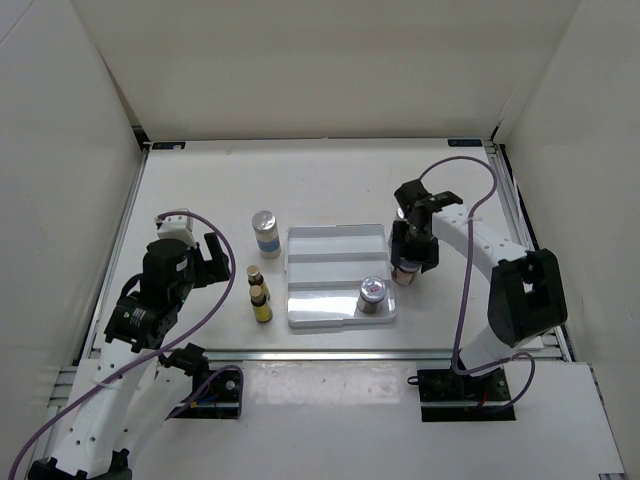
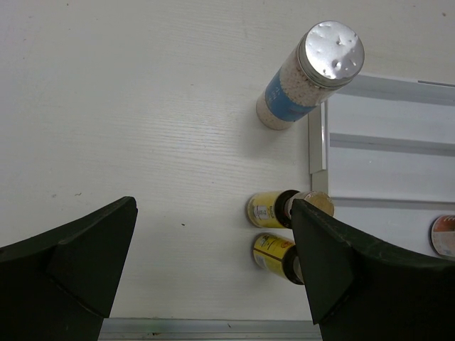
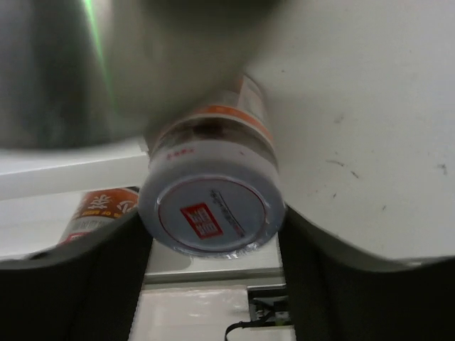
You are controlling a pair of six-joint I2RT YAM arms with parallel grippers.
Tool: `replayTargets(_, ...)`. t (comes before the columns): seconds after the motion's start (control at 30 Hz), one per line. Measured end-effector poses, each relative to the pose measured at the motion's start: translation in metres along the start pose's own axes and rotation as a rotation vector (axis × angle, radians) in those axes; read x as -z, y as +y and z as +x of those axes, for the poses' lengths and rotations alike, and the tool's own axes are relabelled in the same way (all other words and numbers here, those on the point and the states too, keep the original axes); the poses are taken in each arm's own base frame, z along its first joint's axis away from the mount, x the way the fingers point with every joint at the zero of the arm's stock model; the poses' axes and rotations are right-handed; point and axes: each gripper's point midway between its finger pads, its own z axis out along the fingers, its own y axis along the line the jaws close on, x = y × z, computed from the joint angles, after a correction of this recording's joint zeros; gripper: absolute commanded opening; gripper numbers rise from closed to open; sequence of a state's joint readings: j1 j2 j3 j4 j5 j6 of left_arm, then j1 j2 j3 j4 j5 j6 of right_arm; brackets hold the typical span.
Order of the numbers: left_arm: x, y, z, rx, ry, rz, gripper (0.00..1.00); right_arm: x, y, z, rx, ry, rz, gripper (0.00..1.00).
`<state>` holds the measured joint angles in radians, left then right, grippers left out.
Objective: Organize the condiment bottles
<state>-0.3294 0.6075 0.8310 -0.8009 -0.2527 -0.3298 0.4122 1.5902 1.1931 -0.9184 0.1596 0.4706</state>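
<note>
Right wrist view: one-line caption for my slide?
Right gripper closed on a short brownish jar with a red-marked silver lid, beside the white ridged tray holding its twin jar.

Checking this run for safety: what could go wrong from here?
1. The right gripper seems to pinch a jar only around its lid, right beside the tray edge. The jar could slip out or catch the rim.
2. Another jar already stands in the tray's near compartment. Setting this one beside it could knock it.
</note>
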Motion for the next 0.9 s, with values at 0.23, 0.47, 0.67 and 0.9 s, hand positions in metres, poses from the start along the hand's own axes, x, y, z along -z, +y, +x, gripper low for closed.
replayTargets(0.23, -0.002, 0.0, 0.001, -0.003, 0.01, -0.003, 1.0, -0.004, 0.003, 0.0, 0.003, -0.002, -0.031, 0.17)
replayTargets(0.47, -0.003, 0.0, 0.002, -0.005, 0.017, -0.006, 1.0, 0.056, -0.003, 0.001, -0.009, -0.123, -0.053, 0.01)
replayTargets(0.67, -0.004, 0.0, 0.003, -0.01, 0.019, -0.006, 1.0, 0.149, 0.042, -0.008, 0.09, -0.343, -0.259, 0.01)
replayTargets(0.9, -0.004, 0.0, 0.003, -0.014, 0.018, -0.006, 1.0, 0.133, 0.121, 0.043, 0.351, -0.231, -0.327, 0.01)
